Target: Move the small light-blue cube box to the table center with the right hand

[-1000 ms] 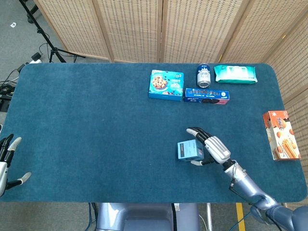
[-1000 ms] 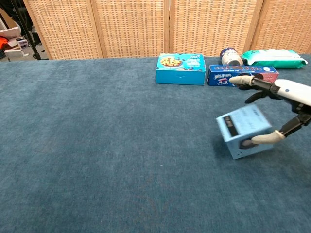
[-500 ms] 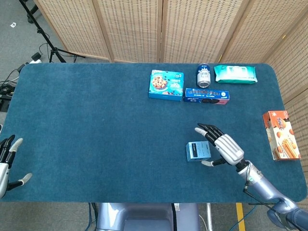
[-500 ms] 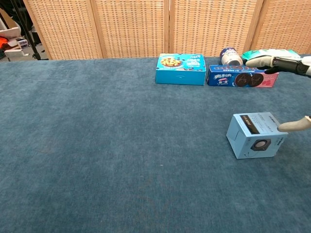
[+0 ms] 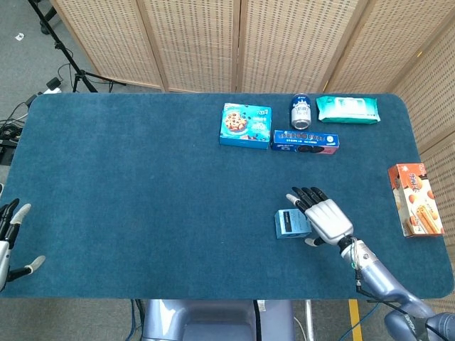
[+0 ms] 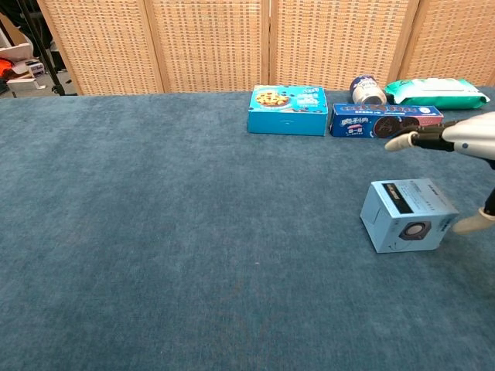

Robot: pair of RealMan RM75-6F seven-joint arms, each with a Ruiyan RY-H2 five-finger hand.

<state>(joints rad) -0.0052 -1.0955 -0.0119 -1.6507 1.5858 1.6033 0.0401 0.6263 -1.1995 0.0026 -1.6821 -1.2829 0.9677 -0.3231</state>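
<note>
The small light-blue cube box (image 5: 291, 223) (image 6: 407, 214) rests flat on the blue table, right of the middle and near the front. My right hand (image 5: 324, 219) (image 6: 456, 151) hovers just right of it with its fingers spread, holding nothing. Its thumb tip lies close beside the box's right side, with a small gap. My left hand (image 5: 10, 238) hangs off the table's front left corner, fingers apart and empty. The chest view does not show it.
At the back stand a blue cookie box (image 5: 244, 125), a can (image 5: 301, 111), a flat blue biscuit pack (image 5: 305, 141) and a green wipes pack (image 5: 348, 109). An orange snack box (image 5: 415, 199) lies at the right edge. Wicker screens stand behind the table.
A second ago my right hand gripped the tilted box. It set the box flat on the table, let go and drew back slightly to the right with fingers spread.
</note>
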